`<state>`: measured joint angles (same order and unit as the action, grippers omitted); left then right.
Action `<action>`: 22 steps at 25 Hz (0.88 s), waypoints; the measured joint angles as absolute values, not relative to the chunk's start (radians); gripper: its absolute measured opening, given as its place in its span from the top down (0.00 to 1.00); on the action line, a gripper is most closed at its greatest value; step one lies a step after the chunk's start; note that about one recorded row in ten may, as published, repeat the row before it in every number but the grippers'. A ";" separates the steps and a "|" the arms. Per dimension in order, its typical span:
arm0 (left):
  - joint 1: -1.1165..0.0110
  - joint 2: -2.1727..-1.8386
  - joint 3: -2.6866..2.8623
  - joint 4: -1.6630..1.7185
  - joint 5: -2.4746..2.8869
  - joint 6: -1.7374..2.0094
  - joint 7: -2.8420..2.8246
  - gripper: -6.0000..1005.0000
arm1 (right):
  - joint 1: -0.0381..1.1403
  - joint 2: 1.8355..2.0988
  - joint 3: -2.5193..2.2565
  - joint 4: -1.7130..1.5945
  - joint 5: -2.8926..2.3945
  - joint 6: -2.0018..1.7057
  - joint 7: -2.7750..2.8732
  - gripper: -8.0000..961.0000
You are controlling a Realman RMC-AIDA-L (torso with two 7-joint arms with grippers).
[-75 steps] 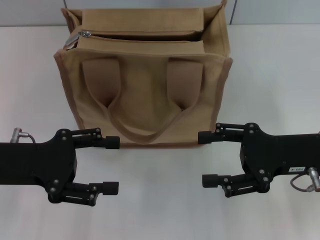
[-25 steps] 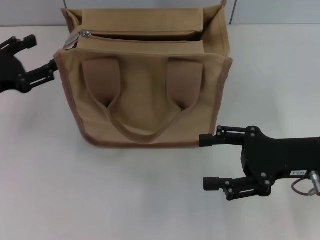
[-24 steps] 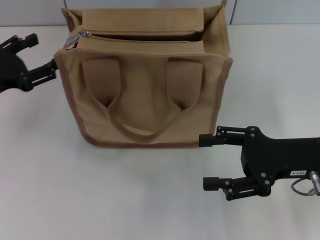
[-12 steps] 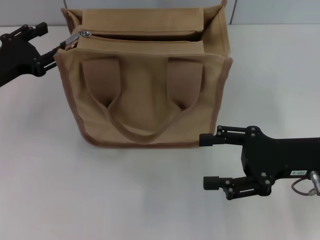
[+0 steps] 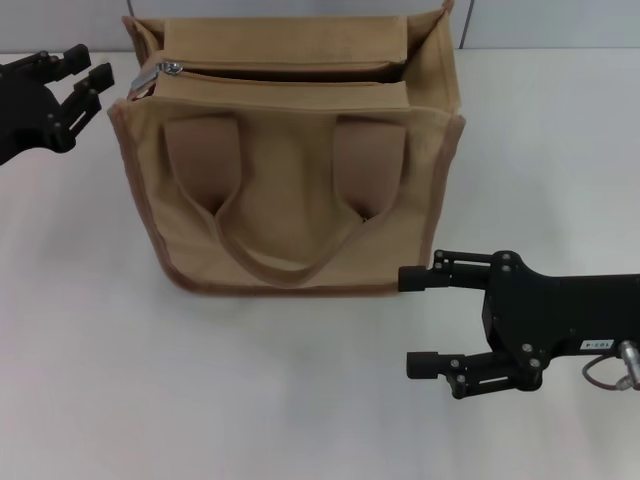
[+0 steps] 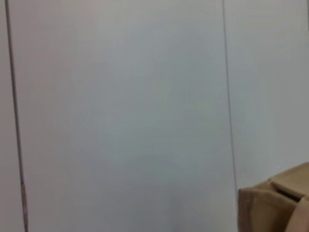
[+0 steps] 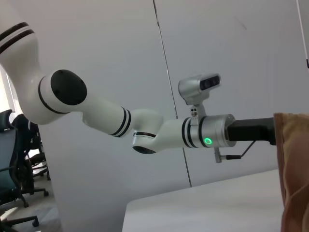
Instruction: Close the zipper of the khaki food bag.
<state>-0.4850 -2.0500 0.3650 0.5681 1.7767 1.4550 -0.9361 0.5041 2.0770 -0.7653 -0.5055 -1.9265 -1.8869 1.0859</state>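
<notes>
The boxy khaki canvas food bag (image 5: pixel 290 160) with darker tan edge piping stands upright on the white worktop (image 5: pixel 300 400), filling the centre of the head view toward twelve o'clock. One wide strap handle (image 5: pixel 285 215) hangs flat against its near face in a U-shape. Along its flat top panel runs the tan zipper track (image 5: pixel 285 75), and a dark gap shows along it, so the bag is not closed. The small shiny silver metal pull (image 5: pixel 160 70) sits at the track's end toward ten o'clock, by the bag's upper corner.

The left black tool (image 5: pixel 85 80) is raised at about ten o'clock, just beside that corner of the bag and near the pull, without visibly touching either. Its fingers (image 5: pixel 73 56) are apart as seen from the head, so I can tell that it is partly open, with nothing between them. The left wrist view shows mostly a pale grey panelled wall (image 6: pixel 120 106), with a corner of the bag (image 6: pixel 270 203) at the edge.

The right black tool (image 5: pixel 412 320) sits low over the worktop at about four o'clock, near the bag's lower corner. It is released: its two fingers (image 5: pixel 425 277) are spread well apart with nothing between them. The right wrist view shows the white left arm (image 7: pixel 120 118), with black bands and a green light, reaching to the bag's edge (image 7: pixel 294 169).
</notes>
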 joint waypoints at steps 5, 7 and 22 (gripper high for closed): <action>-0.481 -2.048 0.367 0.568 1.775 1.469 -0.933 0.68 | 0.505 2.077 -0.766 -0.505 -1.927 -1.884 1.086 0.15; -0.478 -2.041 0.367 0.567 1.781 1.466 -0.950 0.75 | 0.505 2.077 -0.765 -0.505 -1.927 -1.884 1.086 0.15; -0.420 -1.978 0.484 0.629 1.843 1.559 -1.094 0.74 | 0.503 2.077 -0.766 -0.505 -1.928 -1.881 1.086 0.15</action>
<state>-0.4205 -1.9780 0.4841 0.6288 1.8426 1.5587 -1.0943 0.5032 2.0770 -0.7655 -0.5046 -1.9284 -1.8814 1.0860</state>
